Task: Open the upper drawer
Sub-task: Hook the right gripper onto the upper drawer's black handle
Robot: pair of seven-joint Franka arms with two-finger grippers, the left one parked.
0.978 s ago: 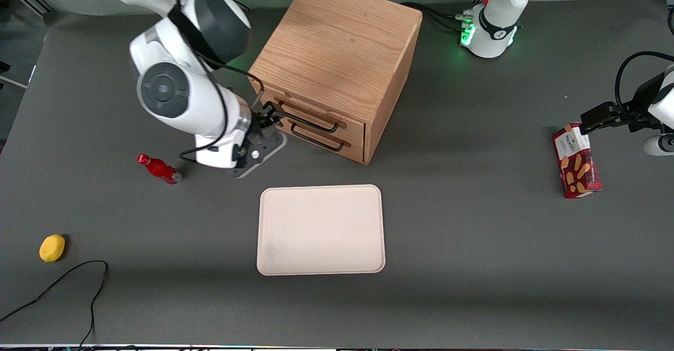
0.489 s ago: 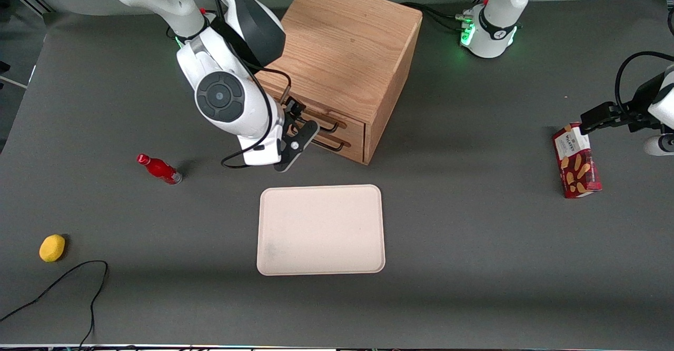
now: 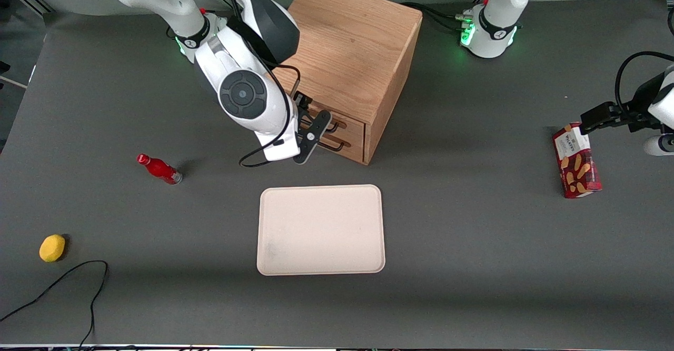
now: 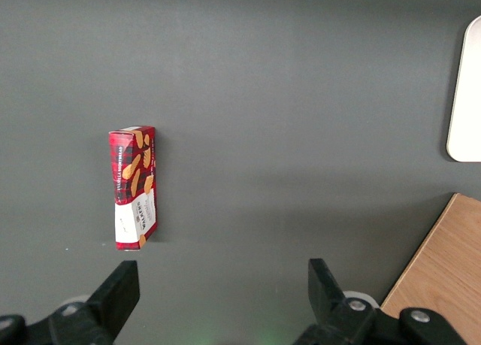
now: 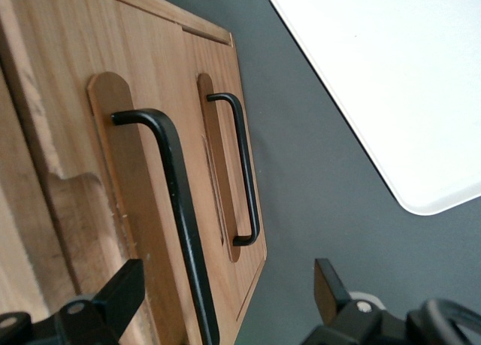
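The light-oak cabinet point(image 3: 342, 40) stands at the back middle of the table. Its upper drawer point(image 3: 352, 124) is closed, flush with the front. In the right wrist view its thin black handle point(image 5: 180, 217) runs between my fingers, well below them. The lower drawer's handle point(image 5: 244, 172) lies just past it, and the lower drawer point(image 3: 352, 152) is closed too. My right gripper point(image 3: 310, 127) is right in front of the drawer fronts, well above the upper handle. The gripper point(image 5: 225, 285) is open and holds nothing. The arm hides much of both handles in the front view.
A cream tray point(image 3: 321, 230) lies nearer the front camera than the cabinet and shows in the right wrist view point(image 5: 391, 82). A red bottle point(image 3: 158, 168), a yellow object point(image 3: 52, 248) and a black cable point(image 3: 63, 282) lie toward the working arm's end. A red biscuit box point(image 3: 575, 161) lies toward the parked arm's end.
My right arm has swung along the cabinet front toward the parked arm's end. The gripper has moved from the cabinet's corner to the working arm's end of the drawer handles. The drawers have not moved.
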